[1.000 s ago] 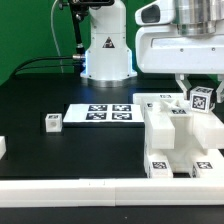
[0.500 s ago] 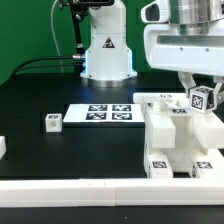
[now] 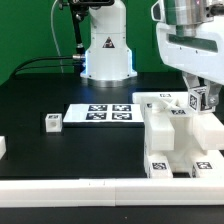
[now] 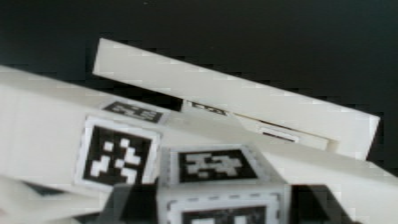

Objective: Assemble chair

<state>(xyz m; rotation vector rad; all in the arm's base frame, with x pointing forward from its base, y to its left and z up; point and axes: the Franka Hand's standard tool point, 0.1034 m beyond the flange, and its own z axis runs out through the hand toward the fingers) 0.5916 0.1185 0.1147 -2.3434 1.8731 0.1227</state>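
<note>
Above the partly built chair (image 3: 172, 138) standing on the worktop (image 3: 40, 95) at the exterior view's right, a small tagged cube (image 3: 203, 101) is being pinched by the hand (image 3: 202, 96), seemingly so that it can be fitted onto that chair.

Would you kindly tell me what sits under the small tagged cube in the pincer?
Under the cube, gripped by the pincer, stands the white chair frame. The cube covers the spot beneath it, so contact cannot be seen.
</note>
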